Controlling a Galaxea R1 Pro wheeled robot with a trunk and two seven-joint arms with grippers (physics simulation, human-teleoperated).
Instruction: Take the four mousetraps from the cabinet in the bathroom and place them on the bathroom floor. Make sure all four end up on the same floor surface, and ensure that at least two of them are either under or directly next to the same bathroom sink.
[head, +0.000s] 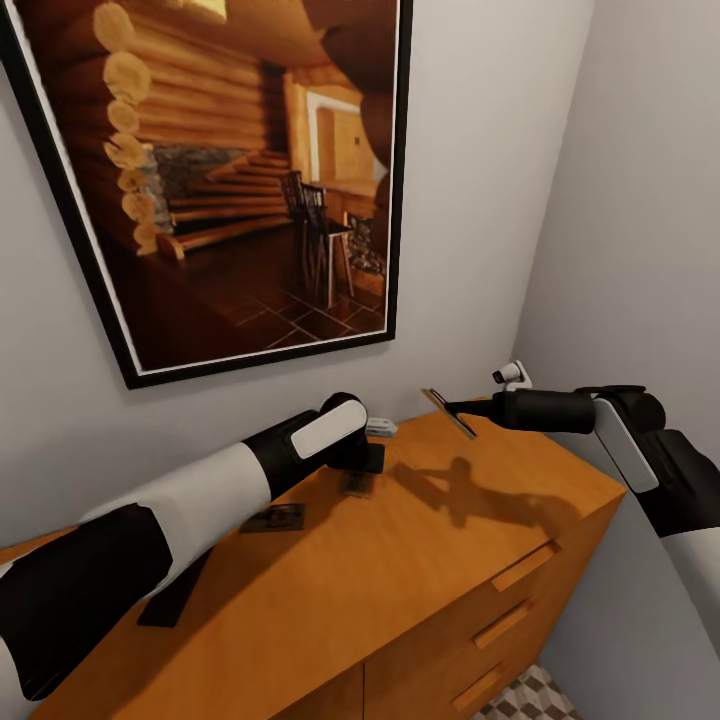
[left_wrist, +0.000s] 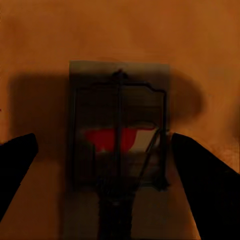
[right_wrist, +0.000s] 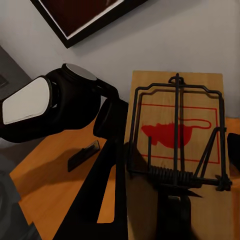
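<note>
Mousetrap (head: 449, 412) is being held in the air over the cabinet (head: 420, 560), right fingers (head: 452, 408) clenched on it; thin edge grip risks slipping. Left fingers (left_wrist: 105, 165) are hanging spread around another trap (left_wrist: 118, 127) on the top; closing could skid it.

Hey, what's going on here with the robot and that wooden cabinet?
The robot is collecting mousetraps off the top of the orange-brown cabinet. Its right end effector is shut on one mousetrap, held in the air above the cabinet top. The left end effector is open and poised over a second mousetrap, which lies flat on the wood between the fingers. Another mousetrap sits on the cabinet top beside the left arm. None is on the tiled floor yet.
</note>
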